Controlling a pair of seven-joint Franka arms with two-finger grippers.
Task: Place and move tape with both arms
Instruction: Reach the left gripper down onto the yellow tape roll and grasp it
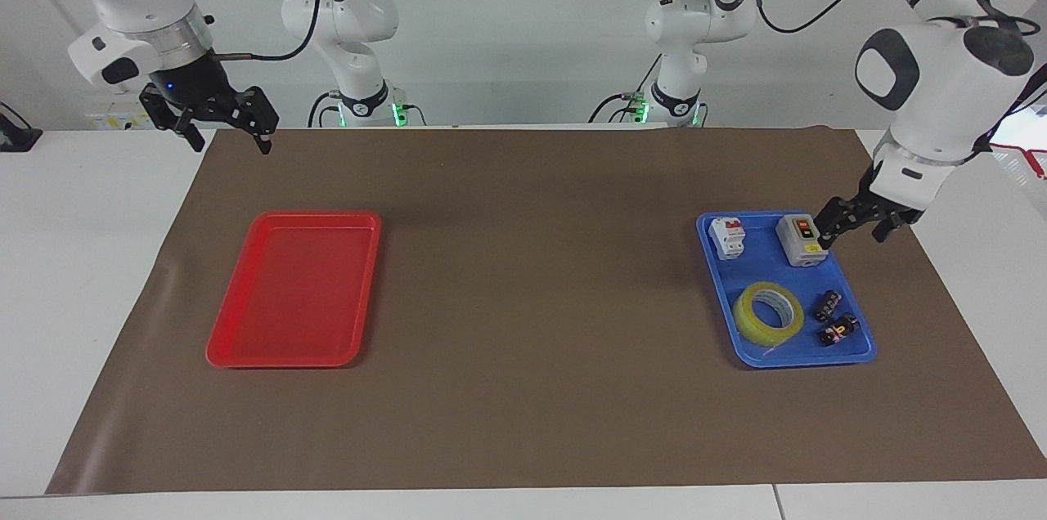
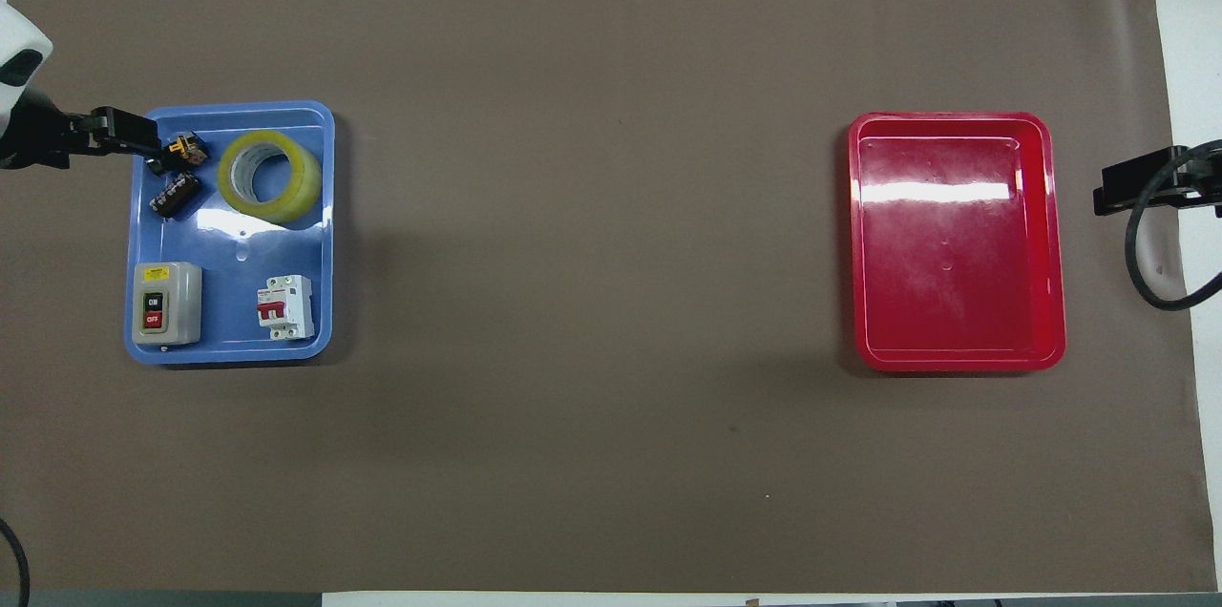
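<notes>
Yellow tape (image 1: 768,312) flat in blue tray (image 1: 859,352)

Light: bright, even, from above | Shadows: soft, faint on the brown mat (image 1: 523,299) near each tray | Glare: white streak across red tray (image 2: 955,235) floor, smaller patch on blue tray (image 2: 229,235) floor, overhead view | Focus: sharp in both views | Edges: no visible bending.
</notes>
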